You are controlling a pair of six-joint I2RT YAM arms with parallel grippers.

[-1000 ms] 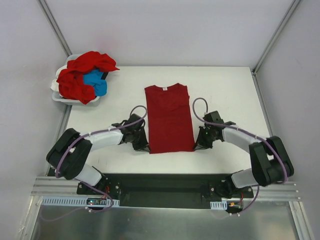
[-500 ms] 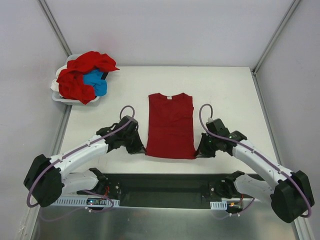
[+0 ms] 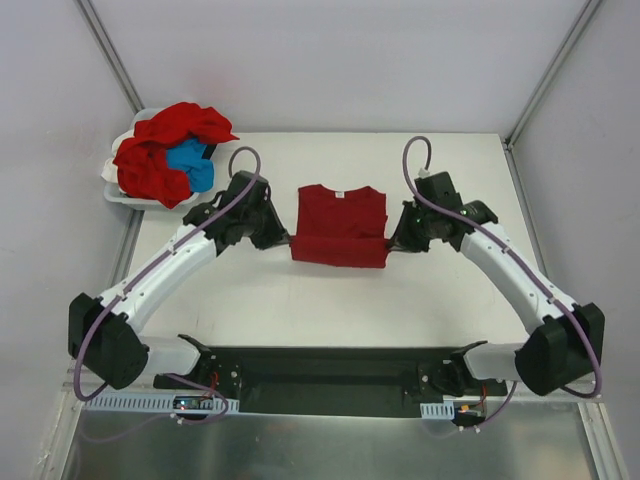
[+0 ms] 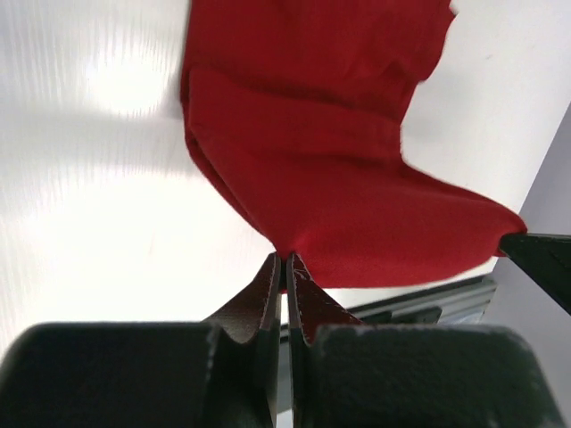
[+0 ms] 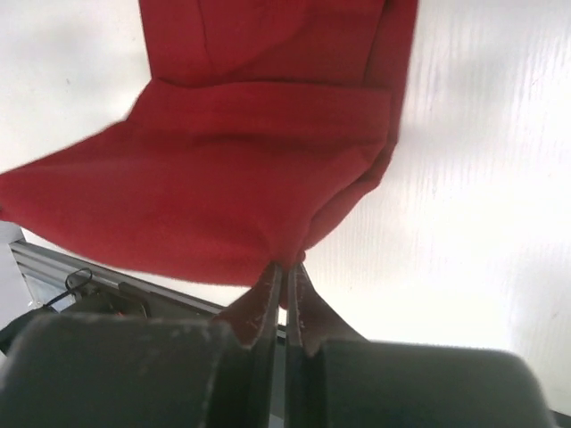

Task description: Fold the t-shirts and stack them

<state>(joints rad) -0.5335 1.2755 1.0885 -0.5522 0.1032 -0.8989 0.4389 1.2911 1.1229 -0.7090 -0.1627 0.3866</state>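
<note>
T-shirt (image 3: 340,215), one, gripped, left tool (image 3: 291,241), right tool (image 3: 389,243)

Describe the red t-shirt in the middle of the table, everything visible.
The t-shirt is plain deep-red soft cloth, sleeves folded in, with a small white neck label at its far collar. It lies on the table, its near part raised in a loose doubled fold. The left pincer and right pincer, both shut, pinch its near corners, one each side.

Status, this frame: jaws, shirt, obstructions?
Left gripper, right gripper: jaws shut on red t-shirt hem corners. Hem doubled over body, collar on table. Path clear; bin far left.
</note>
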